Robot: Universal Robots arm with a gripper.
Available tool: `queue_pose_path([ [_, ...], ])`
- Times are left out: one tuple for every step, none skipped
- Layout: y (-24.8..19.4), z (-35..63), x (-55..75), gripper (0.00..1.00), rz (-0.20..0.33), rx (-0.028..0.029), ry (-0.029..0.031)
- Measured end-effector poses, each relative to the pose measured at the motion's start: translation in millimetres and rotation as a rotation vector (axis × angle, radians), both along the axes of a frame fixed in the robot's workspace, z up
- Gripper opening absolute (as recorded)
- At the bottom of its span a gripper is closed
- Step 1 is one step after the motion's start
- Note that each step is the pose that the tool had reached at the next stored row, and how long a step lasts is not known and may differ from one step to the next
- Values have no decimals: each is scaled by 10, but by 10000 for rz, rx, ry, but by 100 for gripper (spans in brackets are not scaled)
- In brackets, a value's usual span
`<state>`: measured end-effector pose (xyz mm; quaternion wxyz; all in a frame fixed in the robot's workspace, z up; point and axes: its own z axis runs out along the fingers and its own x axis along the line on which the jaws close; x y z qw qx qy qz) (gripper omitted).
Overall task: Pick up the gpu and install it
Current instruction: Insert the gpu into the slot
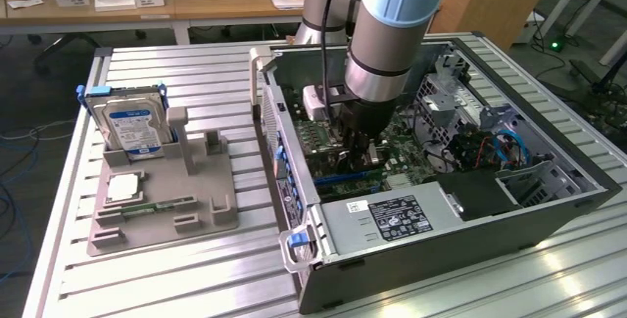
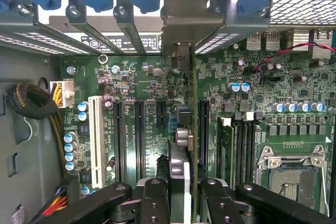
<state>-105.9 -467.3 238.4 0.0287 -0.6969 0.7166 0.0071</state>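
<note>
Pincer point(image 2: 178, 192) seemingly clamps gpu point(image 2: 181, 145) edge-on above motherboard point(image 2: 294, 124).

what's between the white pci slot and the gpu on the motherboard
In the wrist view, three black expansion slots lie on the green board between the white slot and the gpu, which stands edge-on, held in the claw.

Silver-grey tubular Universal Robots arm point(image 1: 387, 39), pale blue joint cap, black cable running down its side, white wrist block, black gripper point(image 2: 178, 192) with 2 screw-studded black fingers point(image 2: 153, 203)
</note>
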Motion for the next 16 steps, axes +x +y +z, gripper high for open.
queue_pose_path([
  [0,0,0,28,0,0,1],
  [0,0,0,28,0,-1,1],
  [0,0,-3,28,-2,0,0],
  [1,-1,-3,28,-2,1,0],
  [1,-1,-3,28,-1,0,0],
  [0,-1,-3,28,-1,1,1],
  [0,-1,-3,28,0,1,0],
  [0,-1,-3,28,0,0,0],
  [0,-1,-3,28,0,1,0],
  [0,0,-3,28,0,-1,1],
  [3,-1,-2,28,1,0,0],
  [9,-1,-3,28,0,-2,1],
  [14,-2,-3,28,-1,-2,0],
  [18,-3,-2,28,0,-3,0],
  [17,-4,-2,28,1,-5,0],
  [17,-4,-3,28,1,-7,1],
])
